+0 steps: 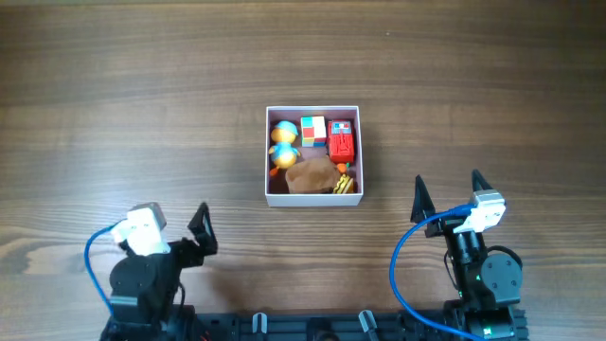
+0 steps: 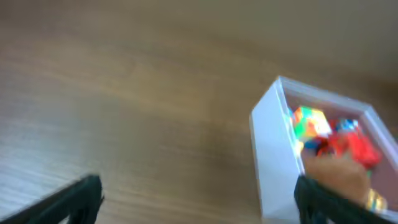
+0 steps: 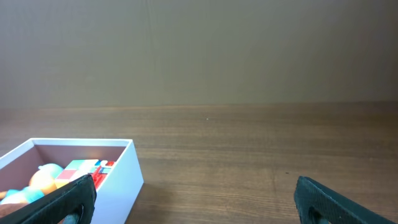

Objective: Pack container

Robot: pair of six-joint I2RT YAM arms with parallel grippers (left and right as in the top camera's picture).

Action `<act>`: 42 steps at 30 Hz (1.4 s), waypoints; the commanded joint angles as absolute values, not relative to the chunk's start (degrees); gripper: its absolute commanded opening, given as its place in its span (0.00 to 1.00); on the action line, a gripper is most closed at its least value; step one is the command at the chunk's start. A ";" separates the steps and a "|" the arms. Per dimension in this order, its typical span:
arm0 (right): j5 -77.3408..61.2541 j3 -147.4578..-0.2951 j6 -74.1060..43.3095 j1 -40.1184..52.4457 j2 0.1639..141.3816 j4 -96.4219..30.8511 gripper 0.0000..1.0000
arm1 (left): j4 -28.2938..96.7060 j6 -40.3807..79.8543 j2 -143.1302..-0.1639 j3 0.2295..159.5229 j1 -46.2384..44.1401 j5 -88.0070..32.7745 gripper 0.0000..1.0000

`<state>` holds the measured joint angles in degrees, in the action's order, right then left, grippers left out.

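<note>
Found the container [image 1: 313,199] near the middle of the worktop [image 1: 142,95], lidless and upright, well apart from both arms. Made out inside it a blue-and-orange round toy [image 1: 282,137] at the far left, a many-coloured cube [image 1: 312,130] just beside that, a red toy [image 1: 341,144] at the far right and a brown lump [image 1: 312,175] along the near wall (with something small and yellow-orange at its right end, too small to name). Could not tell what lay beneath the lump. Saw the left gripper [image 2: 198,200] with jaws spread wide and empty; from overhead, made out only one side of it, the other hidden under the wrist camera [image 1: 142,227]. Noted heavy blur in the left wrist view, with the container [image 2: 273,162] cut off at the right and bottom edges and the toys reduced to smears of colour. Saw the right gripper [image 1: 447,189] at front right, jaws likewise parted, holding nothing. Caught only part of the container [image 3: 127,177] in the right wrist view, cropped at the left edge and partly masked by the gripper's own dark tip.
</note>
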<state>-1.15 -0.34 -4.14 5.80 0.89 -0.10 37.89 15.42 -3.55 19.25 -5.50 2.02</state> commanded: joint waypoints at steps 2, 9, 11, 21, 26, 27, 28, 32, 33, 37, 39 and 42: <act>-2.02 -0.30 -3.16 5.61 0.54 0.16 1.00 | 21.28 5.76 -0.16 10.37 -5.34 -4.19 1.00; -2.02 -0.30 -3.16 5.61 0.54 0.16 1.00 | 3.84 0.67 -0.16 0.32 -4.60 -4.49 1.00; -2.02 -0.30 -3.16 5.61 0.54 0.19 1.00 | 4.14 0.21 -0.16 0.32 -4.58 -4.12 1.00; -2.02 -0.30 -3.16 5.61 0.54 0.16 1.00 | 4.08 0.23 -0.38 0.32 -4.60 -3.86 1.00; -2.02 -0.30 -3.14 5.61 0.54 0.19 1.00 | 4.08 0.23 -0.38 0.32 -4.60 -3.86 1.00; -2.02 -0.30 -3.16 5.61 0.54 0.19 1.00 | 4.08 0.23 -0.38 0.32 -4.60 -3.86 1.00; -2.02 -0.30 -3.18 5.61 0.54 0.16 1.00 | 4.08 0.23 -0.38 0.32 -4.60 -3.86 1.00; -2.02 -0.30 -3.16 5.61 0.54 0.16 1.00 | 4.08 0.21 -0.38 0.32 -4.60 -3.86 1.00; -2.02 -0.30 -3.14 5.61 0.54 0.16 1.00 | 4.08 0.23 -0.38 0.32 -4.60 -3.88 1.00; -2.02 -0.30 -3.16 5.61 0.54 0.16 1.00 | 4.08 0.23 -0.38 0.32 -4.60 -3.88 1.00; -2.02 -0.30 -3.16 5.61 0.54 0.19 1.00 | 4.08 0.23 -0.38 0.32 -4.60 -3.86 1.00; -2.02 -0.30 -3.16 5.61 0.54 0.16 1.00 | 4.08 0.23 -0.38 0.32 -4.60 -3.86 1.00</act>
<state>-1.30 -0.34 -3.75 5.80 0.89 -0.08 4.08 1.50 -0.75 0.75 -5.06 -3.36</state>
